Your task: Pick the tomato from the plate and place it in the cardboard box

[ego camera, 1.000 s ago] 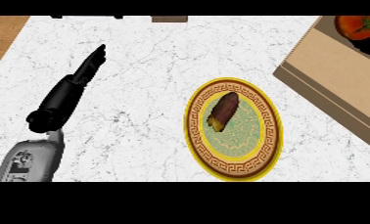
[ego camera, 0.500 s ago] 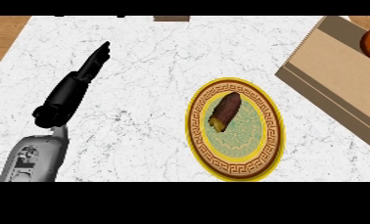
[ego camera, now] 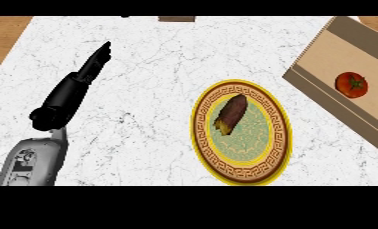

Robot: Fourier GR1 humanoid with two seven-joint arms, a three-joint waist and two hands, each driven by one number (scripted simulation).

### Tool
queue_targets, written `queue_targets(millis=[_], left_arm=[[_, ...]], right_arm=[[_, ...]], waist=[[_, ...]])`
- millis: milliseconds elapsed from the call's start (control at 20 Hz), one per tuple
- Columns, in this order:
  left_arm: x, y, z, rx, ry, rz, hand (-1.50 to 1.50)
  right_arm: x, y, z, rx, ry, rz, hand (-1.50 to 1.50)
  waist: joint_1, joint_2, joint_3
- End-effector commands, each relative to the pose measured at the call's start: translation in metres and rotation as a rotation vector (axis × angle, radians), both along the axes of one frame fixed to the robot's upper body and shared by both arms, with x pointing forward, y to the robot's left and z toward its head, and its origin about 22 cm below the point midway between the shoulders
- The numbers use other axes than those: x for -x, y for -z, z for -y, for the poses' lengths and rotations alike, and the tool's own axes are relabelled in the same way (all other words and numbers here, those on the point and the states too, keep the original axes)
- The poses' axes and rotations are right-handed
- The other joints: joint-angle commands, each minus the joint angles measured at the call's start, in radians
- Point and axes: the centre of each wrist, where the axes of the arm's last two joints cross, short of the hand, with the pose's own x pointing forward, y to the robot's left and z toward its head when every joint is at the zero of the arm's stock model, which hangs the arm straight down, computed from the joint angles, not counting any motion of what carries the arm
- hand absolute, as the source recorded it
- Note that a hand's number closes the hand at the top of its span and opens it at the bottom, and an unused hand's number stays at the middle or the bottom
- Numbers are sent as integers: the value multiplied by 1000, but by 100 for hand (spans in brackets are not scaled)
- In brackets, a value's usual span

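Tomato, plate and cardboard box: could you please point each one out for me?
tomato [ego camera: 352, 84], head view, middle of its red skin
plate [ego camera: 280, 123], head view, patterned right rim
cardboard box [ego camera: 341, 45], head view, bare inner floor

The place reads as a kitchen, seen from steeply above a white counter [ego camera: 170, 63] veined with grey like marble; a strip of wooden surface shows past its far left corner, beside the stone top. Tableware and food bear this out: a round plate [ego camera: 277, 145] with a yellow rim and a brown key-pattern border around a pale green centre sits on the counter, carrying a dark brown, roasted-looking piece of food [ego camera: 232, 114]; at the right edge an open cardboard box [ego camera: 325, 58] holds a red tomato [ego camera: 351, 84] with a green stem.
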Motion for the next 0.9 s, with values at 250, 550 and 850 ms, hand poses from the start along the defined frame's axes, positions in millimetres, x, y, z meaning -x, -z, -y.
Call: queue_targets(millis=[250, 550, 850], left_arm=[[7, 9, -6, -8, -15, -9, 0], [2, 2, -12, -5, -16, 13, 0], [-7, -5, -1, 14, -5, 29, 0]], right_arm=[[-7, -12, 8, -615, -85, 398, -150], [13, -8, 42, -1007, 151, 489, -150], [44, -3, 73, -1056, 311, 594, -150]], waist=[[-12, -9, 2], [-14, 3, 1], [2, 12, 3]])
